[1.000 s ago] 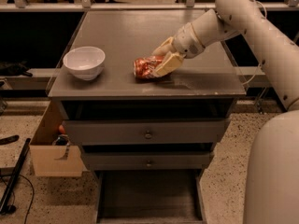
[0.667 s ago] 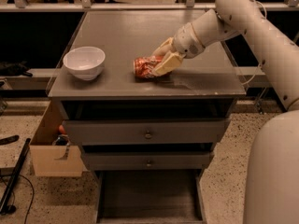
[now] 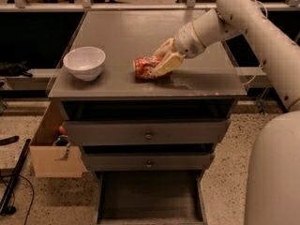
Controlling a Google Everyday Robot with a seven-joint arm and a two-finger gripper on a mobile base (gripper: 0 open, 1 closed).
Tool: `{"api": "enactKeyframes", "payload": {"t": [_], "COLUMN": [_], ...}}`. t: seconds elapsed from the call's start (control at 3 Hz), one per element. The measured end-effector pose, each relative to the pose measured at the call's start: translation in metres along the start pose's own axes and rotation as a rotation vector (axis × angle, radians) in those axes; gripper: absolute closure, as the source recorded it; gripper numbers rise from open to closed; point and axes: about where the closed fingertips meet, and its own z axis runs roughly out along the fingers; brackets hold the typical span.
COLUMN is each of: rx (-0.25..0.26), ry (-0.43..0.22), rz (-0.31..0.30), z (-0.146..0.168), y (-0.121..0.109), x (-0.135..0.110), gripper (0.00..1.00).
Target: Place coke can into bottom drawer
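Note:
The coke can, red-orange and dented, lies on its side near the middle of the grey cabinet top. My gripper reaches in from the right and is shut on the can's right end, one cream finger above it and one in front. The can still rests on the surface. Below, the bottom drawer is pulled out towards the camera, and its dark flat floor holds nothing.
A white bowl sits on the cabinet top to the can's left. Two shut grey drawers with round knobs are above the open one. A cardboard box stands on the floor at the left. My white arm fills the right side.

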Motion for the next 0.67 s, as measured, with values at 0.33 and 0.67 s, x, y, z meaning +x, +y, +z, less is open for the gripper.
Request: {"api": "enactKeyframes", "payload": {"t": [0.33, 0.67], "rx": [0.001, 0.023], "ry": [-0.002, -0.011], "rz": [0.001, 0.01], "z": [0.0005, -0.0072], "y": [0.0001, 0.0057], "x": [-0.0005, -0.0025], "gripper": [1.0, 1.0]}}
